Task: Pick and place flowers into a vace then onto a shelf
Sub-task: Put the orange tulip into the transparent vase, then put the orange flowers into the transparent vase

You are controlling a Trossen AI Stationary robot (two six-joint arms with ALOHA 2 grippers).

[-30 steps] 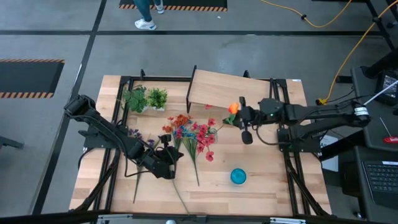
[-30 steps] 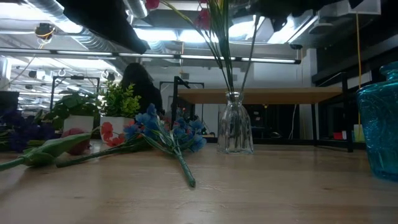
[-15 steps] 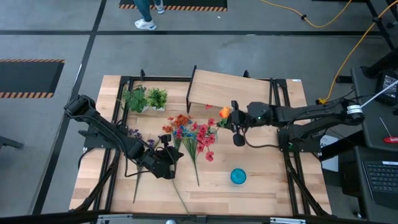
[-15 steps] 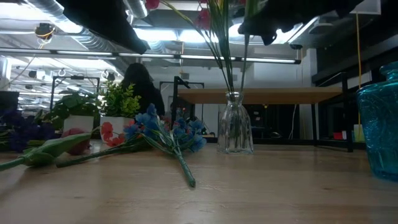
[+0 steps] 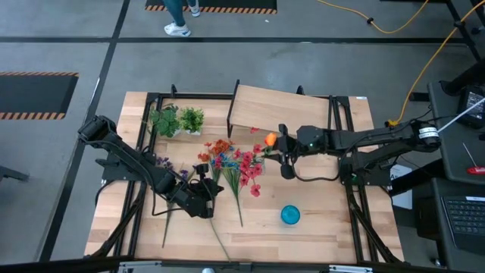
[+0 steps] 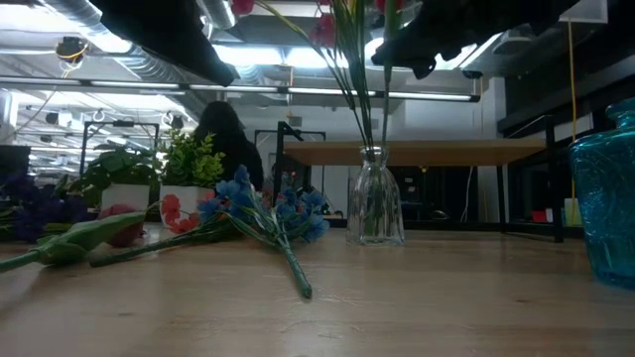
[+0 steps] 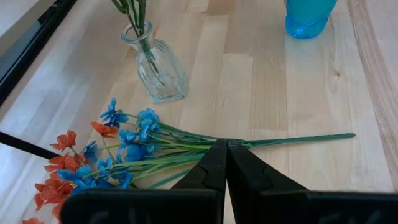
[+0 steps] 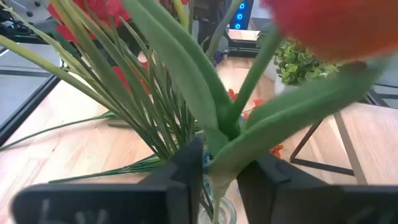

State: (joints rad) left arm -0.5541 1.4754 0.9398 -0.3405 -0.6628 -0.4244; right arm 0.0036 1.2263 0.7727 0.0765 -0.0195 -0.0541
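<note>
Orange-headed flower (image 5: 270, 139) over the glass vase (image 6: 374, 206) — our right gripper (image 8: 219, 163) is around its green stem.

We see its fingers slightly parted beside the stem, above the red stems in the vase, near the shelf (image 5: 269, 108); our left gripper (image 7: 226, 163), pressed together, sits over the blue-and-orange bunch (image 7: 124, 152) on the table (image 5: 326, 220).

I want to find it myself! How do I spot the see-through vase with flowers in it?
Start at the raised wooden shelf at the back of the table. Just in front of it, near the right gripper, stands the clear glass vase, green stems poking out its top. The other vase is solid blue and empty, standing nearer the table's front edge.
</note>
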